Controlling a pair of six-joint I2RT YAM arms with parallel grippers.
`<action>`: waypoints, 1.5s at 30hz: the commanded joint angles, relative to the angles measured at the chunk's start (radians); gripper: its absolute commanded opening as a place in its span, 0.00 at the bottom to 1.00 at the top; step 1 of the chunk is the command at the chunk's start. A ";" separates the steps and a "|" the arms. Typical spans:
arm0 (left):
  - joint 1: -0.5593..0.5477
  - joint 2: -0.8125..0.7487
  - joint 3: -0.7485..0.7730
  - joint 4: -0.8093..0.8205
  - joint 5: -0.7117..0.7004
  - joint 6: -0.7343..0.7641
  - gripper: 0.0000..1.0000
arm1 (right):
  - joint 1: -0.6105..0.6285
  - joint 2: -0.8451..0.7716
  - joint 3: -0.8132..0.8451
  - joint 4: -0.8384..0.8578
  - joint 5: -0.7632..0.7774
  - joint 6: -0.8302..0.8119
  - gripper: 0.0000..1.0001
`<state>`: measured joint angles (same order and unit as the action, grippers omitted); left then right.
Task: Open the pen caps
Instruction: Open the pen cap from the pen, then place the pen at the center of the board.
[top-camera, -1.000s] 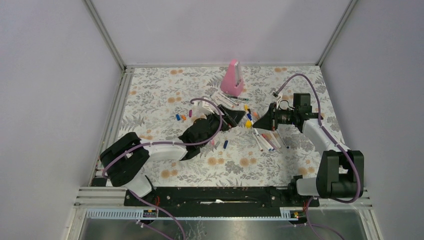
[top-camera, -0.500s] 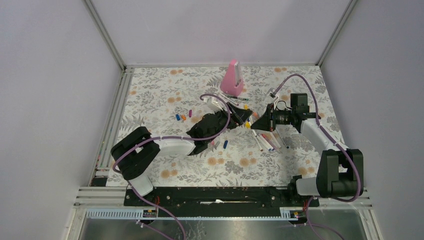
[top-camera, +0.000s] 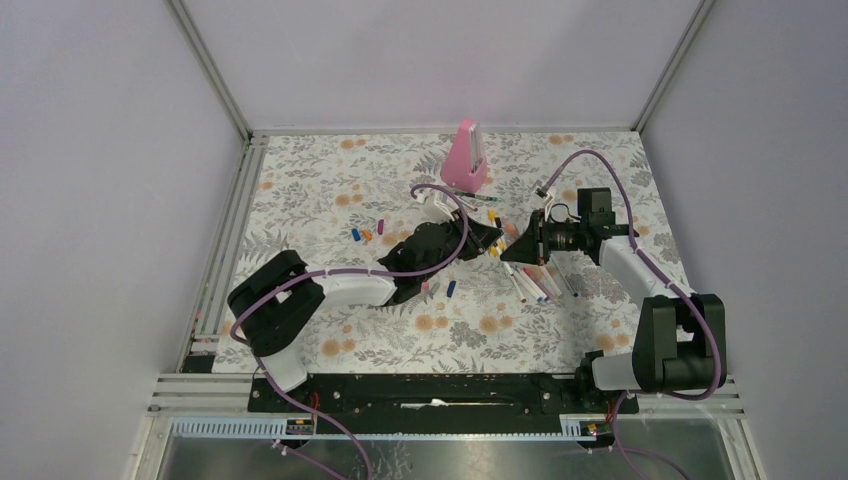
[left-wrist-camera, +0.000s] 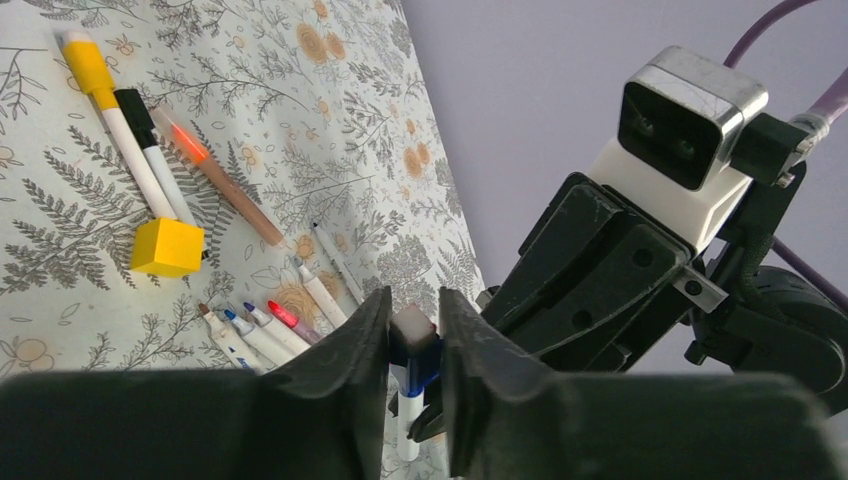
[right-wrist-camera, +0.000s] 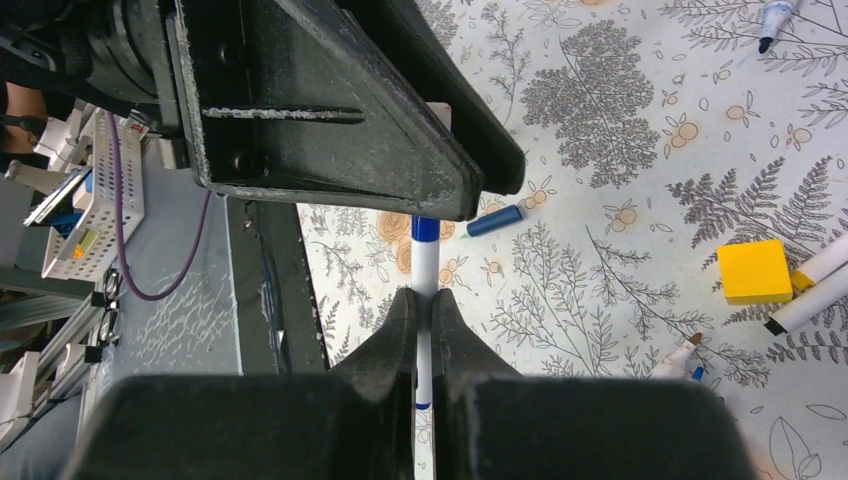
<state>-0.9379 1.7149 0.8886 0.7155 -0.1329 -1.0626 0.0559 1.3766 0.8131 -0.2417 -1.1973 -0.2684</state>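
Note:
Above the middle of the floral mat my two grippers meet tip to tip. My left gripper (left-wrist-camera: 413, 310) (top-camera: 487, 238) is shut on a pen's blue cap (left-wrist-camera: 421, 364), whose pale end shows between the fingers. Under it the white barrel (left-wrist-camera: 408, 425) (right-wrist-camera: 425, 262) runs on into my right gripper (right-wrist-camera: 423, 305) (top-camera: 509, 250), which is shut on it. Loose pen caps (top-camera: 365, 233) lie left of the arms, and one blue cap (right-wrist-camera: 495, 220) lies below the held pen.
A tall pink wedge (top-camera: 465, 158) stands at the back of the mat. Several uncapped pens (top-camera: 535, 283) (left-wrist-camera: 255, 330) lie under the right arm. A yellow cube (left-wrist-camera: 167, 247) (right-wrist-camera: 755, 270) and two capped pens (left-wrist-camera: 120, 130) lie near the middle.
My left arm has swung right to the pen held by the right gripper, and its jaws have gone from wide open to shut on the blue cap. The right gripper stayed shut on the barrel.

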 joint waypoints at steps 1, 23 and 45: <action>0.000 0.003 0.042 0.016 0.022 0.020 0.10 | 0.012 0.004 0.020 -0.013 0.005 -0.025 0.00; 0.000 0.009 0.000 0.212 0.057 0.053 0.00 | 0.021 0.004 0.008 0.034 -0.003 0.041 0.00; 0.313 -0.283 0.104 0.033 -0.198 0.180 0.00 | 0.034 0.026 0.035 -0.070 0.025 -0.062 0.00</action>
<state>-0.6106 1.4712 1.0195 0.7353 -0.3706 -0.9249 0.0933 1.4258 0.8330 -0.2554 -1.2007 -0.2584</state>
